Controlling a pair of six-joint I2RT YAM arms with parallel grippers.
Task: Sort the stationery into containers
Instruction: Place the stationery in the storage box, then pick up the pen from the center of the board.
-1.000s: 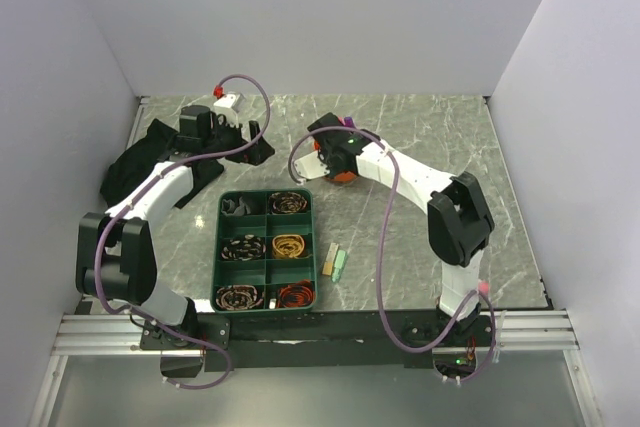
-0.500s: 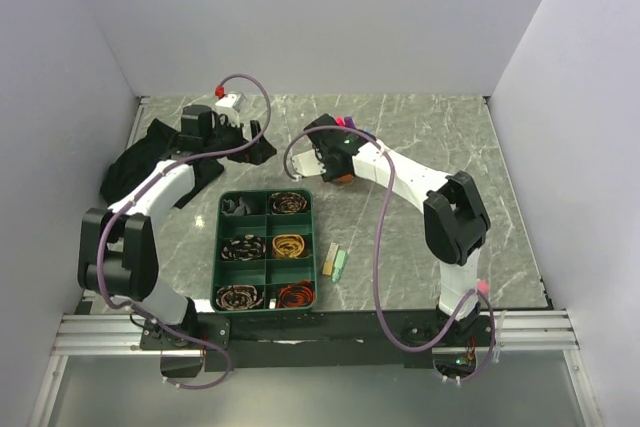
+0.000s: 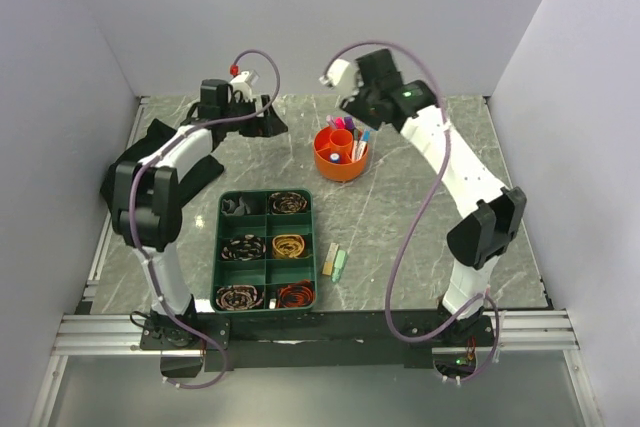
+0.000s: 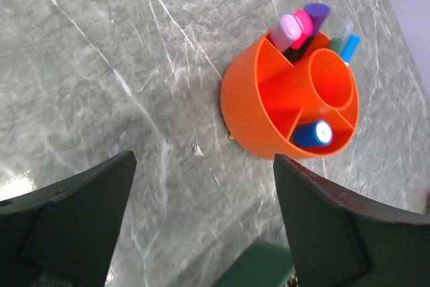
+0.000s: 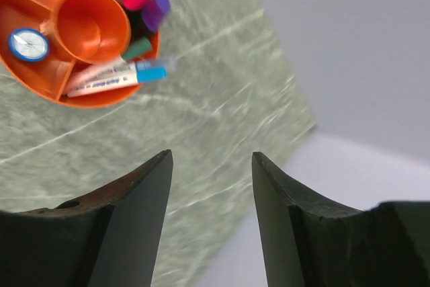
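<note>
Uncovered since a second earlier, when the right arm lay across it, the orange pot (image 3: 340,152) stood in plain sight on the table (image 3: 430,197). The right pincer (image 5: 210,156) had risen well clear of it toward the back wall, and the left pincer (image 4: 203,158) had drawn a little rearward. Inside the pot a pink marker (image 4: 290,30) and a purple marker (image 4: 316,13) stood together in one section. Two white pens (image 5: 111,78), one with a green cap and one with a blue cap, leaned in the next, and a blue-capped piece (image 4: 313,134) sat in another. The central tube (image 4: 330,78) looked empty. The pot lay below and ahead of the right pincer, off beyond its left finger, and not touching it. That pincer's jaws stood parted with nothing between them. The pot also lay ahead of the left pincer, apart from its fingertips and nearer the right-hand one. That pincer was spread wide and likewise carried nothing. Farther out, well behind both pincers toward the arm bases, a beige block (image 3: 329,258) and a green block (image 3: 341,265) lay side by side on the table. They were just beside the green tray (image 3: 315,247) of coiled items. By the look of it the pens were sorted, and those two blocks were what remained to be picked up and dropped into the pot.
</note>
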